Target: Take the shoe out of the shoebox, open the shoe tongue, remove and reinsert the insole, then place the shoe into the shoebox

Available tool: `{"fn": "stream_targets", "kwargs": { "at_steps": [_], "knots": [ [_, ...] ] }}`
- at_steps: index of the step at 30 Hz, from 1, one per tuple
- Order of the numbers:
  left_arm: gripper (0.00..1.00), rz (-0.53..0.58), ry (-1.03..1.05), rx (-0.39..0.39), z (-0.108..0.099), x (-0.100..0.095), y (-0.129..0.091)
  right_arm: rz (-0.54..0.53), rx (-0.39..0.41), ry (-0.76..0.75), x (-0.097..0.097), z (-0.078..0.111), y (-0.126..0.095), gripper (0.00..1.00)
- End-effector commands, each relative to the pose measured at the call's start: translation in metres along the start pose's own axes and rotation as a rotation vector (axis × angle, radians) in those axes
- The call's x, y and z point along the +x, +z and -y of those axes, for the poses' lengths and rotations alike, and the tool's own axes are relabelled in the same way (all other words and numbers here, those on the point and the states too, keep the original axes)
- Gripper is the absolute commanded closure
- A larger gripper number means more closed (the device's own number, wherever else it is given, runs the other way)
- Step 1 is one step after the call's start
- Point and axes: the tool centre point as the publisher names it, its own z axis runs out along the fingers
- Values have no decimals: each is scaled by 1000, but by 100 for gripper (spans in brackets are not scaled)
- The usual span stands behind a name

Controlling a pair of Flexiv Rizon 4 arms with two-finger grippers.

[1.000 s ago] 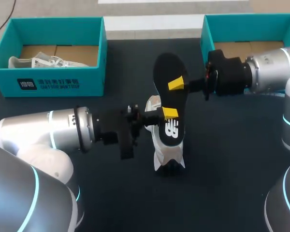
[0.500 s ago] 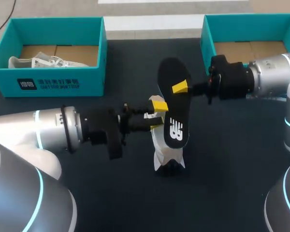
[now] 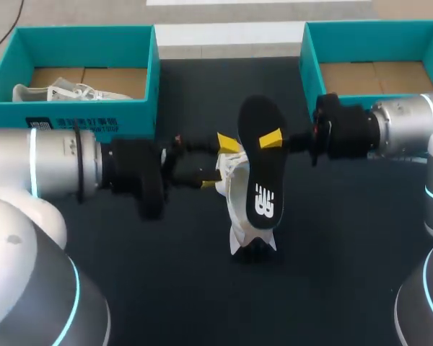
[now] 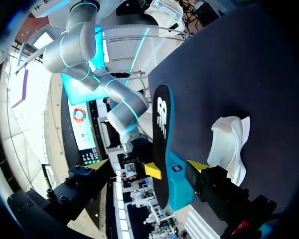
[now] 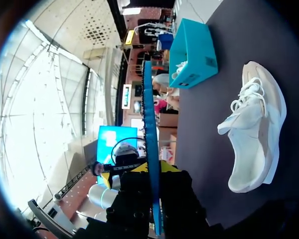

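**Dark bench, centre of frame: insole held over shoe, long axes near parallel**

Surface: dark bench (image 3: 332, 274) with two teal boxes along its far edge.

Item 1. Insole (image 3: 263, 187), black, broad face towards the head camera. Its long axis runs from upper centre to lower centre of the frame, with the logo end lower. It is off the bench, clamped near its upper half by the right end effector (image 3: 272, 138), which comes in from the right. One yellow tip lies on the top face; the right wrist view shows the insole edge-on between the fingers.

Item 2. Shoe (image 3: 234, 176), white, on the bench under and just left of the insole. It lies along nearly the same line. Which end is the toe cannot be told from above.

Item 3. Left end effector (image 3: 218, 163), fingers spread and holding nothing, high above the bench beside the held insole.

Item 4. Right shoebox (image 3: 307, 58), upper right, showing only its cardboard floor.

Item 5. Left shoebox (image 3: 79, 122), upper left, holding a second shoe (image 3: 65, 91).

Assessment: reinsertion looks to be the step in hand. The insole probably needs tipping one end down into the shoe's opening while the left arm steadies the shoe.
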Motion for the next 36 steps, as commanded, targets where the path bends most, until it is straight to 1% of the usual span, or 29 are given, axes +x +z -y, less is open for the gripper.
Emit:
{"fn": "stream_targets", "kwargs": {
  "at_steps": [1, 7, 9, 10, 11, 12, 13, 14, 15, 16, 17, 18, 22, 24, 25, 26, 27, 36],
  "knots": [
    [0, -41, -1, 28, -4, -4, -4, -9, -3, 0, -8, 0, 1, 100],
    [0, -41, -1, 28, -4, -4, -4, -6, -10, 7, -15, 2, 0, 100],
    [0, -81, -31, 31, -9, -22, -4, -9, -9, 11, -18, 2, 2, 100],
    [0, -115, -11, 65, -10, -28, -2, -10, -9, 12, -19, 2, 2, 100],
    [0, -187, 25, 52, -11, -34, 1, -9, -8, 16, -20, 2, 3, 100],
    [0, -184, 37, 84, -11, -40, -1, -9, -7, 16, -20, 2, 4, 100],
    [0, -290, 73, 97, -11, -44, 2, -9, -5, 16, -21, 2, 4, 100],
    [0, -294, 72, 92, -13, -48, 3, -9, -3, 16, -21, 2, 5, 100],
    [0, -359, 73, 129, -14, -51, 2, -6, -1, 17, -20, 2, 5, 100],
    [0, -414, 78, 118, -15, -52, 4, -5, -1, 17, -20, 2, 5, 100],
    [0, -448, 66, 142, -17, -52, 3, -3, -1, 17, -20, 2, 6, 100],
    [0, -522, 78, 129, -18, -51, 5, -1, 0, 16, -19, 2, 6, 100],
    [0, -656, 50, 113, -28, -43, 5, 10, -1, 10, -16, 2, 6, 100],
    [0, -731, 55, 83, -32, -40, 4, 14, -3, 8, -14, 3, 7, 100],
    [0, -748, 63, 86, -33, -39, 4, 15, -4, 8, -13, 3, 7, 100],
    [0, -799, 66, 60, -34, -37, 4, 16, -3, 7, -12, 3, 7, 100],
    [0, -813, 93, 45, -35, -37, 4, 17, -2, 7, -12, 3, 8, 100],
    [0, -813, 93, 45, -35, -37, 4, 16, 5, 7, -12, 2, 10, 100]
  ]
}}
